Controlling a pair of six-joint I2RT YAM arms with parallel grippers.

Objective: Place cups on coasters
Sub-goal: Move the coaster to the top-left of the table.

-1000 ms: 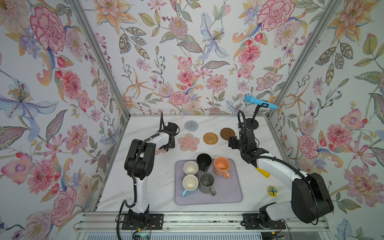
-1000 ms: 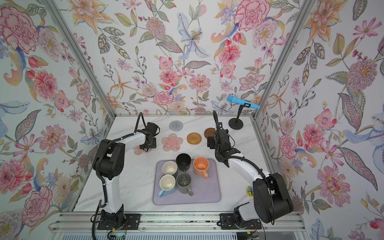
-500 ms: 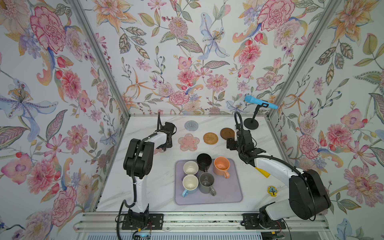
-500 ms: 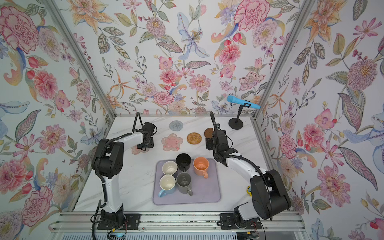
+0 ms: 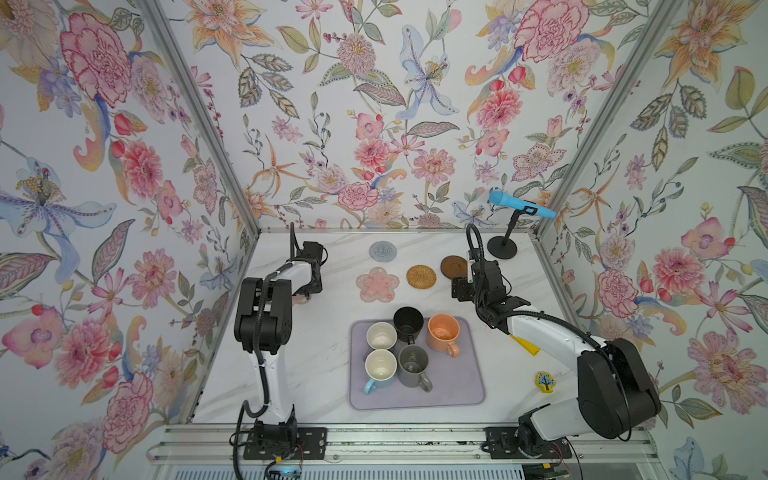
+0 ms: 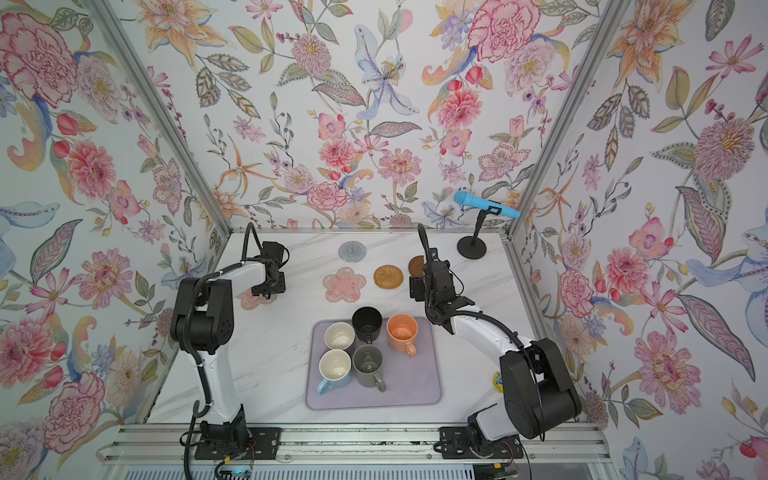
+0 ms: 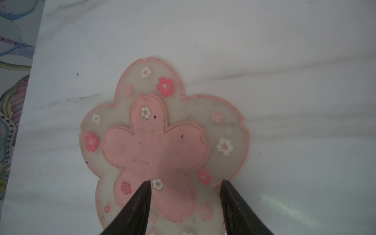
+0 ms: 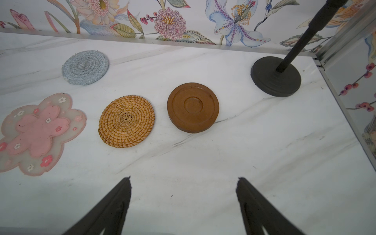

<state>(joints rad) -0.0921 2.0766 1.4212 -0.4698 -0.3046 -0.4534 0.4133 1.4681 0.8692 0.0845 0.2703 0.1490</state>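
Marble-veined white tabletop (image 5: 316, 374) fills the lower middle of both top views, boxed in by floral-papered walls (image 5: 374, 104). At lower centre, a lilac mat (image 5: 457, 395) with rounded corners carries five glossy handled mugs, all upright. The black mug (image 5: 408, 321) and peach-orange mug (image 5: 443, 328) stand in the farther row with the purple-grey mug (image 5: 381, 335), which is cream inside. The light blue mug (image 5: 380, 365) and grey mug (image 5: 412, 360) stand in the nearer row.

Higher in the frame lie a grey ringed coaster (image 5: 382, 250), a translucent pink flower coaster (image 5: 377, 284), a woven tan coaster (image 5: 421, 276) and a brown wooden coaster (image 5: 453, 266), all bare. At upper right, a blue microphone (image 5: 521, 206) leans on its round black stand base (image 5: 502, 250).

The left gripper (image 5: 311, 289) hangs at centre left over a second flower coaster (image 6: 249, 301). The right gripper (image 5: 460, 286) sits just beside the brown wooden coaster.

From the left wrist, the second flower coaster (image 7: 154, 146) lies flat on the marble, a matte pink blossom inside a clear scalloped rim. The dark fingers (image 7: 142, 203) are spread apart over it; whether they touch it cannot be told.

From the right wrist, the tapered fingers (image 8: 114, 203) are spread wide over bare marble, well apart from the ridged brown wooden coaster (image 8: 193, 107).
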